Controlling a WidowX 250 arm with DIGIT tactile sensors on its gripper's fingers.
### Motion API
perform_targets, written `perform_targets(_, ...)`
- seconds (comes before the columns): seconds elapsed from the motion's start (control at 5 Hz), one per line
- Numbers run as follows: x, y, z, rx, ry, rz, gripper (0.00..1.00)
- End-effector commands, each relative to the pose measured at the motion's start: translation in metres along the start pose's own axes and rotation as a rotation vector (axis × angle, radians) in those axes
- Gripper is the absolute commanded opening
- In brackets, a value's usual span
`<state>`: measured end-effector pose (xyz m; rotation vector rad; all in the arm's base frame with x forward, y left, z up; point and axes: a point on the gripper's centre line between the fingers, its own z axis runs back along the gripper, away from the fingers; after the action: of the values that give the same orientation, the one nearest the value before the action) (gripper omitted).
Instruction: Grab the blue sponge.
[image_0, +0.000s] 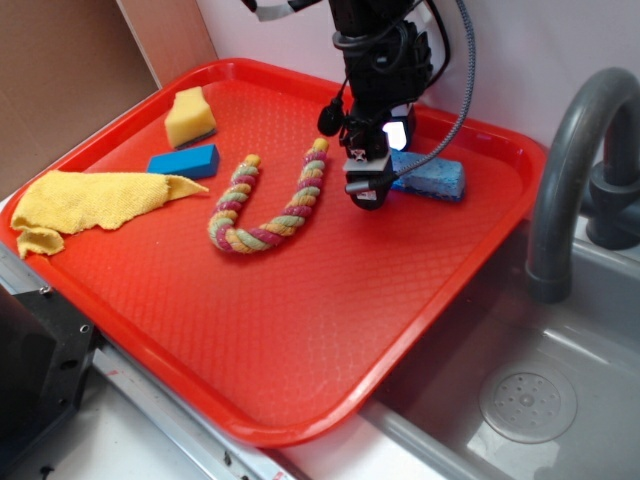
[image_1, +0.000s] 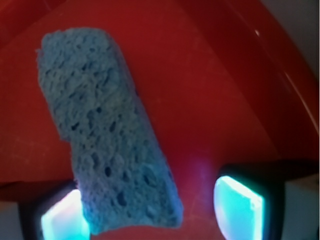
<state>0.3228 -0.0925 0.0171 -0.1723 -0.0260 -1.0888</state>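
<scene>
The blue sponge (image_0: 432, 178) is light blue and porous and lies flat on the red tray (image_0: 300, 340) near its far right edge. My gripper (image_0: 368, 196) hangs just over the sponge's left end, partly hiding it. In the wrist view the sponge (image_1: 105, 125) runs lengthwise from the upper left down between my glowing fingers. Its near end lies against the left finger (image_1: 62, 220), while the right finger (image_1: 239, 207) stands well apart from it over bare tray. The gripper (image_1: 150, 216) is open around that end and not closed on it.
A striped rope (image_0: 270, 205) curves in a U left of the gripper. A yellow sponge (image_0: 190, 117), a small bright-blue block (image_0: 184, 161) and a yellow cloth (image_0: 90, 200) lie at the tray's left. A grey faucet (image_0: 570, 170) and sink (image_0: 520, 400) stand to the right.
</scene>
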Motion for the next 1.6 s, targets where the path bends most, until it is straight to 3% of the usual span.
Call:
perform_targets(0.0, 0.006, -0.022, -0.010, 0.016, 0.047, -0.235, 0.00)
perform_targets(0.4, 0.005, -0.029, -0.003, 0.053, 0.059, -0.229, 0.00)
perform_targets(0.6, -0.004, -0.027, 0.037, 0.123, 0.033, -0.099, 0.00)
perform_targets(0.8, -0.037, -0.020, 0.091, 0.209, -0.013, 0.141, 0.00)
perform_targets(1.0, -0.064, -0.024, 0.145, 0.268, 0.004, 0.388, 0.00)
perform_targets(1.2, -0.102, -0.048, 0.195, 0.193, -0.051, 0.647, 0.00)
perform_targets(1.4, -0.125, -0.066, 0.241, 0.157, -0.071, 0.902, 0.00)
